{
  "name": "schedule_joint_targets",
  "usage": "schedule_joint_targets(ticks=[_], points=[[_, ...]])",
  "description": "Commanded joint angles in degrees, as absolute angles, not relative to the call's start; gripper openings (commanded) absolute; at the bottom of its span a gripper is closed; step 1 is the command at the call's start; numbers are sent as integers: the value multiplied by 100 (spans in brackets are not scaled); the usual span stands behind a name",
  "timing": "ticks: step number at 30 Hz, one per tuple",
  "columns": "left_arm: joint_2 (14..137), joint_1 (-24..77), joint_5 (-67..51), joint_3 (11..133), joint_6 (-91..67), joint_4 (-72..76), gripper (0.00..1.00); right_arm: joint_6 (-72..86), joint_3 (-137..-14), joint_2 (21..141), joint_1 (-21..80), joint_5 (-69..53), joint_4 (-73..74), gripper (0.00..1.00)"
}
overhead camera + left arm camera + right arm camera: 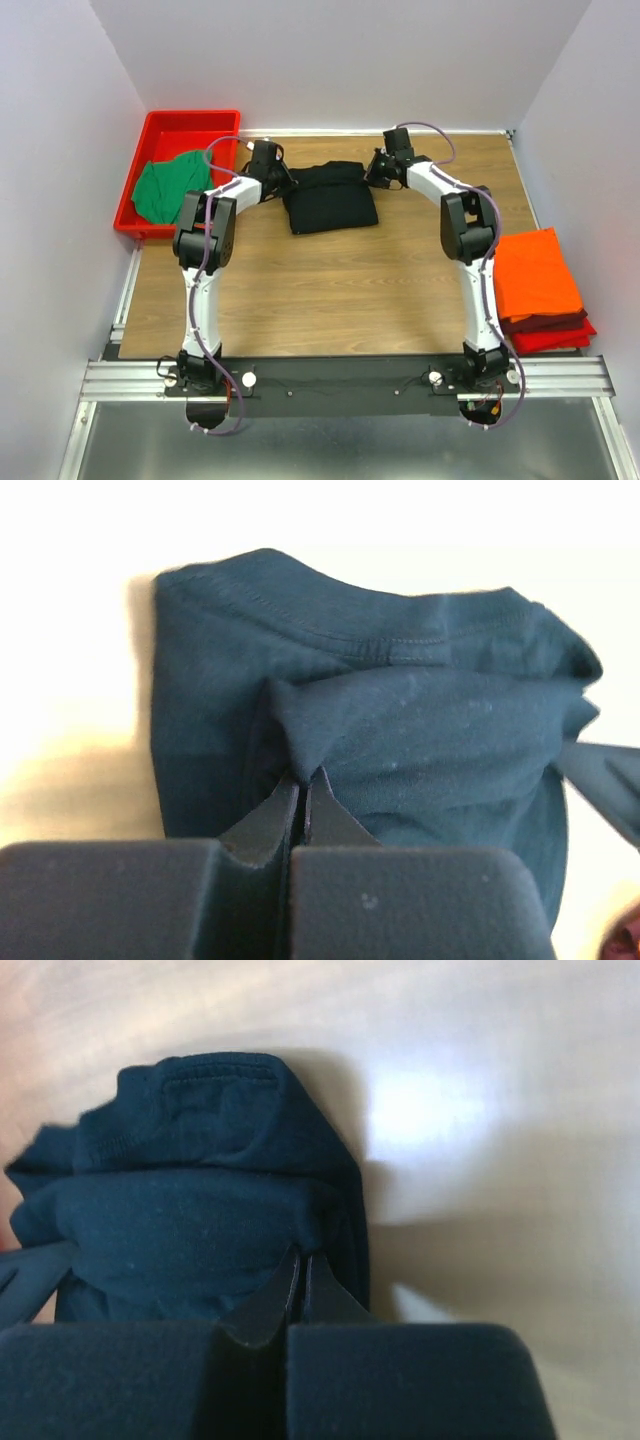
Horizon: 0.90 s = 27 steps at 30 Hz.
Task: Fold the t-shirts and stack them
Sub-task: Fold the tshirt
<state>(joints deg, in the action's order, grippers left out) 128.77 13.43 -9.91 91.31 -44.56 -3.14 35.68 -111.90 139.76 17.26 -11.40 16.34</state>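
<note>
**Both claws pinch the black shirt**

My left claw (303,792) is squeezed tight. A little fold of the black shirt (400,730) is caught between its tips. The rest of the shirt bunches up just in front of this claw and spreads off to its right.

My right claw (302,1272) is squeezed tight too, on the other side of the same shirt. Here the cloth piles up in front of the claw and to its left.

From above, I see the black shirt lying on the wooden table (330,300), right between my two claws.

The green shirt (165,188) lies crumpled in the red tray (190,117), near my left claw, on its outer side.

The orange shirt (535,272) is folded flat on top of some red cloths (555,335). It is well apart from my right claw, back toward the arm's base.
</note>
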Motion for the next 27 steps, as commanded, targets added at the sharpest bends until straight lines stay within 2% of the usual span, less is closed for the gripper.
schedule_joint_targets(ticks=[1, 2, 5, 8, 13, 16, 19, 22, 27], points=[[12448, 1661, -896, 8053, -4640, -537, 0, 3849, -9672, 13127, 1925, -801, 1831, 0], [12297, 1818, -896, 7590, -4728, -371, 0, 3945, -8841, 12878, 1951, -791, 1645, 0], [11516, 2117, -862, 6779, -4895, -28, 0, 4043, -7651, 12079, 2012, -721, 1126, 1], [10567, 2460, -870, 5393, -5132, 420, 0, 4139, -5677, 10527, 2135, -694, 669, 0], [8829, 2681, -800, 4176, -5159, 545, 0, 4367, -3907, 8546, 2276, -563, 466, 1], [8264, 2681, -791, 3815, -5072, 422, 0, 4482, -3464, 7668, 2285, -536, 509, 0], [8017, 2681, -852, 3797, -5010, 203, 0, 4526, -3567, 7270, 2294, -519, 658, 0], [7832, 2654, -782, 3893, -4948, 18, 0, 4474, -3805, 7260, 2294, -484, 756, 1], [7900, 2269, -694, 4227, -4721, -237, 0, 4263, -4648, 7918, 2294, -352, 765, 1]])
